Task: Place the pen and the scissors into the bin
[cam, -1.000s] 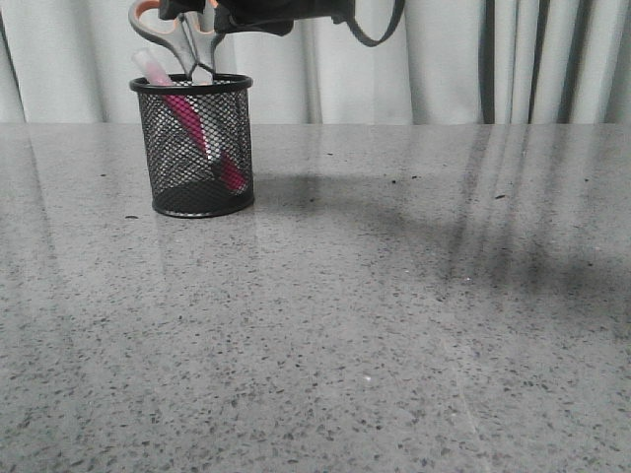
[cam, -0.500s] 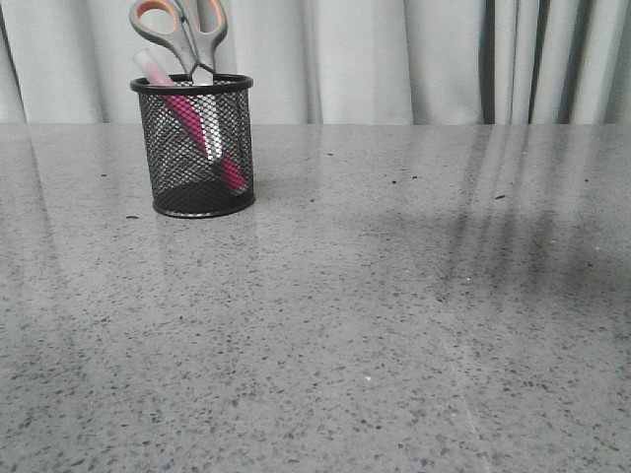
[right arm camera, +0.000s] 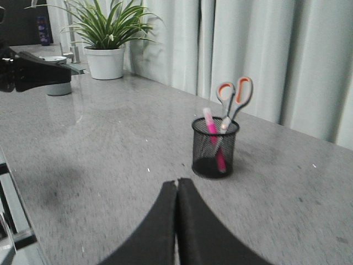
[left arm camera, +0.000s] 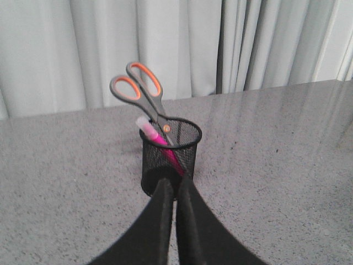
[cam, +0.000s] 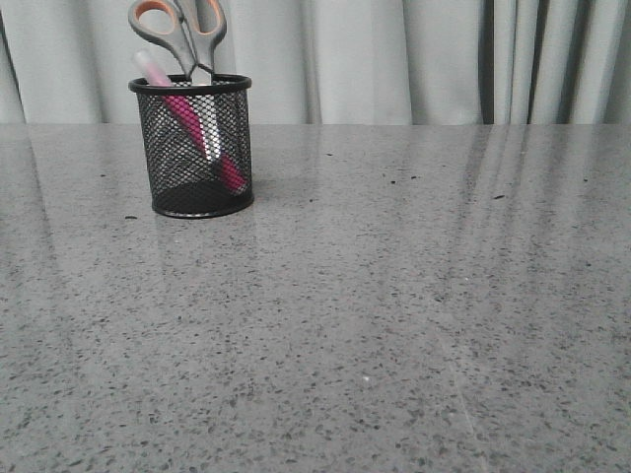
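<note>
- Left gripper (left arm camera: pixel 175 190): fingers pressed together with nothing between them, aimed at the near wall of the bin (left arm camera: pixel 170 160) from a short way off; no contact with it is visible.
- Right gripper (right arm camera: pixel 177 190): fingers likewise together and empty, well apart from the bin (right arm camera: pixel 215 148) across bare table (right arm camera: pixel 99 149).
- Front view: neither arm appears; only the bin (cam: pixel 193 148) stands on the speckled grey table (cam: pixel 394 315), at its far left before the curtain (cam: pixel 394 59).
- Pen (cam: pixel 192 123): inside the bin, leaning, magenta barrel seen through the mesh down to the base, pale cap end (cam: pixel 150 67) sticking out above the rim.
- Scissors (cam: pixel 182 32): blades down in the bin beside the pen, grey orange-lined handles standing clear above the rim; the orange pivot dot (left arm camera: pixel 166 128) sits about level with the rim.
- Background, right wrist view: potted plant (right arm camera: pixel 107 33) far off on the table, uninvolved.
- Progress, as judged: both objects are deposited and both grippers hold nothing, so the task appears complete; nothing is left to load, only retreat of the arms.
</note>
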`<state>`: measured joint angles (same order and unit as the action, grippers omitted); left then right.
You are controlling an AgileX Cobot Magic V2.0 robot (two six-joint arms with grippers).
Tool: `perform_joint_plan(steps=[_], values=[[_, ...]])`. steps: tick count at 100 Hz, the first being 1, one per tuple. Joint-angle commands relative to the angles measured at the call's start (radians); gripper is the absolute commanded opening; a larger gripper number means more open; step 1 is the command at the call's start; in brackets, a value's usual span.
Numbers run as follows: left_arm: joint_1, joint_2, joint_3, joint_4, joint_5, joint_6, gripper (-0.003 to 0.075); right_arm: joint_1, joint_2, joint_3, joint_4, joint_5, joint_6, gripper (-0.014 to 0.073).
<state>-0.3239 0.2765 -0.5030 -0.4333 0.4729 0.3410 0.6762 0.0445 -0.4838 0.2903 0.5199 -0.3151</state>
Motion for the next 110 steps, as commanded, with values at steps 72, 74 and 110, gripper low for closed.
perform_joint_plan(steps=[72,74,110], values=[[0.008,0.009,-0.011,-0.105,-0.099,-0.014,-0.002,-0.067,-0.051,0.005,-0.172,0.085,0.107,-0.0065],[0.008,0.009,-0.011,-0.105,-0.099,-0.014,-0.002,-0.067,-0.051,0.005,-0.172,0.085,0.107,-0.0065],[0.008,0.006,-0.006,-0.101,-0.101,-0.009,-0.002,-0.067,-0.051,0.005,-0.172,0.085,0.107,-0.0065]])
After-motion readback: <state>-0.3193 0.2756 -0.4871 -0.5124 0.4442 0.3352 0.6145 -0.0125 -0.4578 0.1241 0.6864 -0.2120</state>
